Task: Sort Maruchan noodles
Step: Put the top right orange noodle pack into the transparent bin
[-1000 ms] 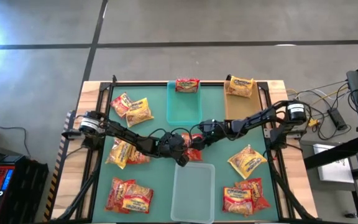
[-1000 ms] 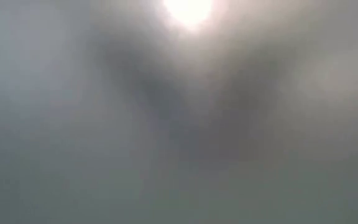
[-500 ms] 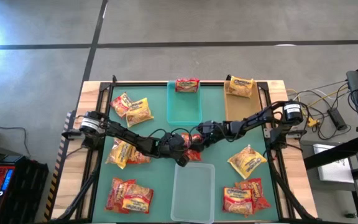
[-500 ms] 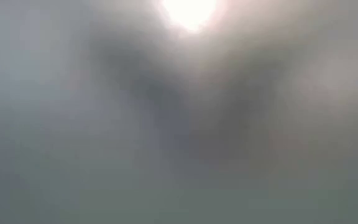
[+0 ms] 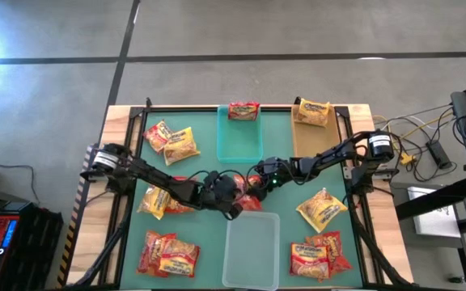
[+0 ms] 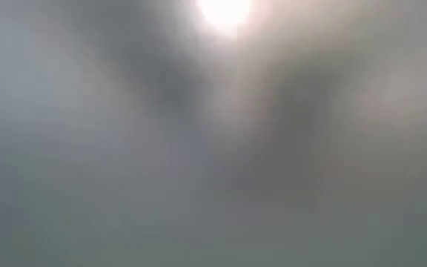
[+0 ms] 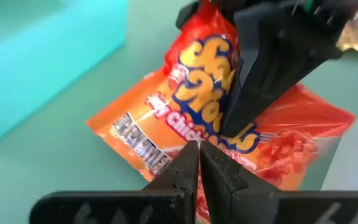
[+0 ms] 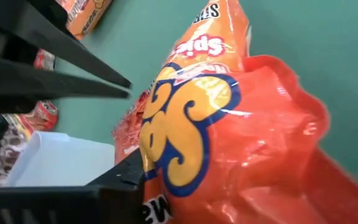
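An orange Maruchan packet (image 7: 185,106) sits at the table's middle (image 5: 249,191), between the teal bin (image 5: 239,137) and the clear bin (image 5: 251,246). My right gripper (image 5: 255,181) reaches in from the right and is closing on the orange packet. My left gripper (image 7: 199,158) comes from the left (image 5: 238,195), shut, its tips at the packet's near edge. The low view shows only haze. My right gripper is closing its two fingers on the orange packet (image 8: 191,124), one finger (image 7: 260,81) lying across the printed face. It comes slanting down from the table's right. The packet is tilted, its far end (image 7: 207,25) raised and its lower end (image 7: 135,134) on the table. My left gripper: I cannot tell whether its shut tips touch the packet's edge.
A red packet (image 5: 243,111) lies in the teal bin's far end and a yellow one (image 5: 312,111) in the tan bin (image 5: 310,141). Loose packets lie at the far left (image 5: 172,141), left (image 5: 158,200), near left (image 5: 167,255), right (image 5: 322,208) and near right (image 5: 318,257).
My right gripper has partly closed on the orange packet. My left arm has drawn its elbow back toward the left edge, and its gripper has risen slightly.
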Tool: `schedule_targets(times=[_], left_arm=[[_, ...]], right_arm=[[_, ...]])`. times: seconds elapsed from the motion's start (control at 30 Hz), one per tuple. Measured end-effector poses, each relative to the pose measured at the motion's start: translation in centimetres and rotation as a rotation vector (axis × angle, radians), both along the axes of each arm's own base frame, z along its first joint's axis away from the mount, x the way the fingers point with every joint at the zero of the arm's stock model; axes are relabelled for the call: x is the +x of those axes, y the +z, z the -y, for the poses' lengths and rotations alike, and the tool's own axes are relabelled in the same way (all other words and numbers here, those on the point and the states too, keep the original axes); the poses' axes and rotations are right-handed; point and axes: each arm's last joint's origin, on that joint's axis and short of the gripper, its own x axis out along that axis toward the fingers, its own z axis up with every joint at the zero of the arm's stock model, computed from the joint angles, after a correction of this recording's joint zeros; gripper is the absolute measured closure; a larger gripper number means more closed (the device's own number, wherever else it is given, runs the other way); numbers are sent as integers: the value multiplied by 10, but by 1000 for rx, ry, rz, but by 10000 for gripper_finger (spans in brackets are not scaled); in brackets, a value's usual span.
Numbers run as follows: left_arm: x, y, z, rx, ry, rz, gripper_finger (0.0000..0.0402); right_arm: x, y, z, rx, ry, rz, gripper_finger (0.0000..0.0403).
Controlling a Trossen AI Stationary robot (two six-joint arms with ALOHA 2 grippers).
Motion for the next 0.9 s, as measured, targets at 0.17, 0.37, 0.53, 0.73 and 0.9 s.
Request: schedule_targets(times=[0.17,0.37,0.53,0.73,0.9], left_arm=[[-6,13,5,34,22,19,402],[-17,25,11,123,100,32,402],[-29,38,18,205,191,71,402],[-32,46,21,210,193,96,402],[-32,47,20,214,198,100,402]], right_arm=[[0,2,3,-56,35,22,301],[-1,10,12,-97,36,64,343],[-2,19,14,-127,54,97,362],[-8,45,15,-188,85,172,365],[-17,68,10,-185,128,225,365]])
